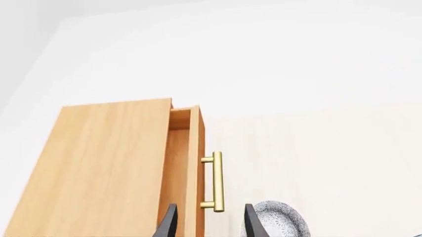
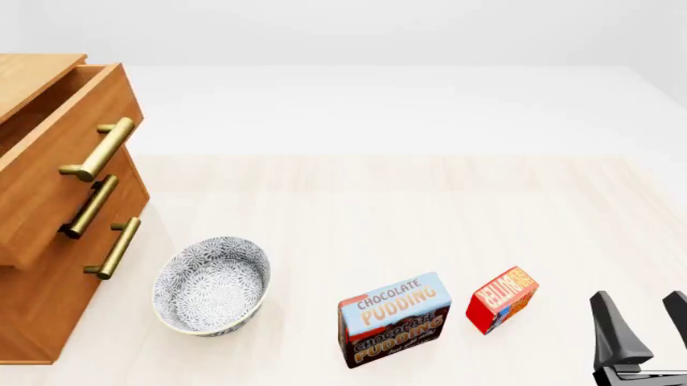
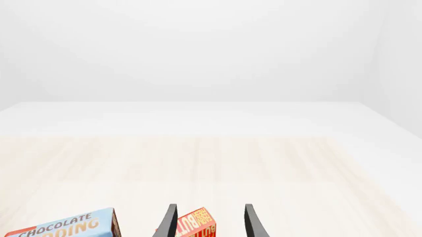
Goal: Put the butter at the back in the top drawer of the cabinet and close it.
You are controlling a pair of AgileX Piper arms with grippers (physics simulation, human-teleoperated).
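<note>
- Right gripper [image 2: 652, 322] sits low at the near right corner of the table [image 2: 429, 201], jaws spread wide with nothing between them and touching nothing.
- Left gripper [image 1: 209, 222] shows only in its own wrist view — jaws parted wide and empty, pointing toward the brass handle [image 1: 214, 181] of the top drawer [image 1: 192, 163], not touching it.
- The butter [image 2: 501, 299] stands on the table just left of the right gripper, apart from it; in the right wrist view its red-orange face [image 3: 196, 224] shows through the gap between the two dark fingers [image 3: 254, 222], ahead of the tips rather than gripped.
- The chocolate pudding box [image 2: 394, 319] stands just left of the butter, a narrow gap between them.
- A patterned bowl [image 2: 211, 284] sits further left, near the foot of the cabinet [image 2: 43, 265].
- The cabinet fills the left edge; its top drawer is pulled out past the two lower ones, brown interior open at the top.
- Wide bare tabletop runs behind the boxes and bowl, all the way to the far edge.
</note>
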